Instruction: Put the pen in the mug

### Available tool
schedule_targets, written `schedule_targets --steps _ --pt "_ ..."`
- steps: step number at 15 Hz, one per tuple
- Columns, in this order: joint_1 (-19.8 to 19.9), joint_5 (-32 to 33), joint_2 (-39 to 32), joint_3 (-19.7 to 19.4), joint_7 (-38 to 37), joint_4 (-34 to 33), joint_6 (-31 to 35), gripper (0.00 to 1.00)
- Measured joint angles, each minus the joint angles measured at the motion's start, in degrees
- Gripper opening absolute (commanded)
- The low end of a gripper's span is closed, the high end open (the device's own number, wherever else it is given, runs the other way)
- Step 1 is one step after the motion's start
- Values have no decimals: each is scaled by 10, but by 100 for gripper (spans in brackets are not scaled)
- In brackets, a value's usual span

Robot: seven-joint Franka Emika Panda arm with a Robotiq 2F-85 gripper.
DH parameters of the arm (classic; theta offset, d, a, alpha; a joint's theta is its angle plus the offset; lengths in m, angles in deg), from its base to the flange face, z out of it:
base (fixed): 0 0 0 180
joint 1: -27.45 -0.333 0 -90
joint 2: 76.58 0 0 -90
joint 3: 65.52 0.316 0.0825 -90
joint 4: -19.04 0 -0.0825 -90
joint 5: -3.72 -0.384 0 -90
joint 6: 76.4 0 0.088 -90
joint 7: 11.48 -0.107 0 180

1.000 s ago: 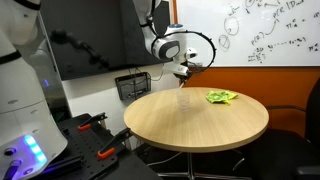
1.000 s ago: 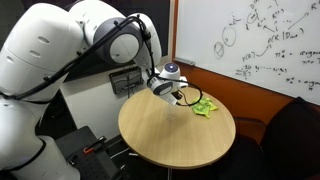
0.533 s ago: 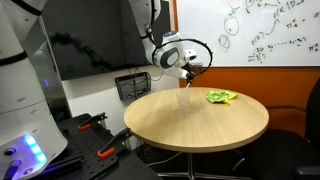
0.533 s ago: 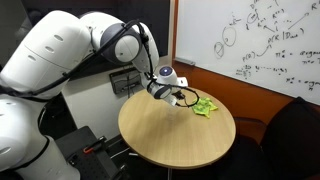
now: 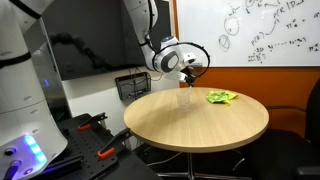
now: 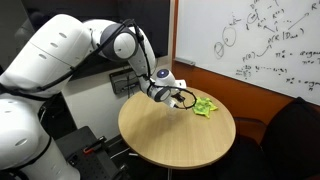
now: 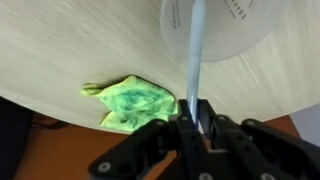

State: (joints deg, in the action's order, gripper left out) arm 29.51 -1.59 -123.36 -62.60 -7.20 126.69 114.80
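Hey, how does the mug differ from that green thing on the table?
The mug is pale and see-through; the green wad is vivid. The mug stands upright, round; the wad lies crumpled and low. Both sit on the table.

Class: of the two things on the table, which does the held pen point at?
The clear mug: in the wrist view the pen crosses it; the green crumpled cloth lies aside.

Both exterior views face the gripper (image 5: 186,70) from well back, sharing the table (image 6: 170,140) below it; the wrist view looks down close.
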Motion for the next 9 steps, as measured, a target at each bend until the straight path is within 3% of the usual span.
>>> schedule_targets --steps 8,9 --pt "-28 0 6 -32 -21 0 -11 100" --pt "-33 -2 11 -36 -25 0 -25 100"
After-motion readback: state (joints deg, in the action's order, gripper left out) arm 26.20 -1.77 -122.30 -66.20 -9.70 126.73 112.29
